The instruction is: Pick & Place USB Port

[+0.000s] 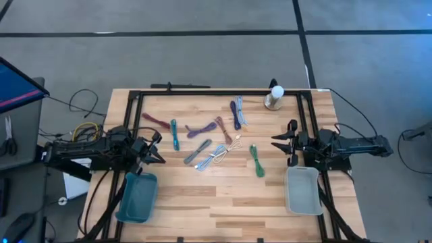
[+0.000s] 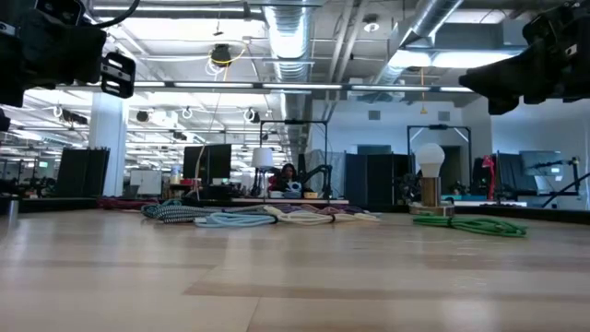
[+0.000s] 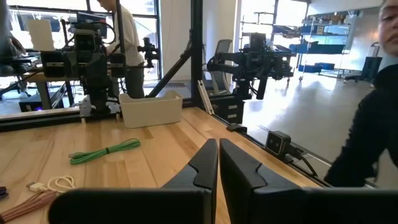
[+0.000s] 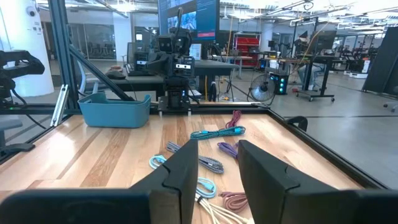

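Wooden slats make up the table (image 1: 223, 196), ringed by a black frame, and a loose scatter of bundled USB cables lies across its middle toward twelve o'clock: a maroon cable (image 1: 156, 121), a teal cable (image 1: 175, 133), a purple cable (image 1: 197, 130), a grey braided cable (image 1: 197, 151), a light blue cable (image 1: 210, 158), a white cable (image 1: 233, 144), a brown cable (image 1: 223, 129), a navy cable (image 1: 235, 113) and, nearest three o'clock, a green cable (image 1: 257, 160). These should handle as light, limp and springy things; a pinch across the thick middle of a coil looks safer than one on a smooth plug end, which may slip or let the loops trail. A lamp-like stand with a white bulb (image 1: 275, 96) sits at the twelve o'clock edge, well apart from the green coil but worth avoiding on any high swing. The left end effector (image 1: 154, 148) hovers at nine o'clock just above the teal bin (image 1: 137, 197), fingers pressed together with nothing between them; the right end effector (image 1: 280, 142) waits at three o'clock above the white bin (image 1: 302, 191), fingers parted and empty. Bare wood fills the six o'clock half between the bins, giving open room for carrying, while the frame rails close beside each bin leave little margin sideways
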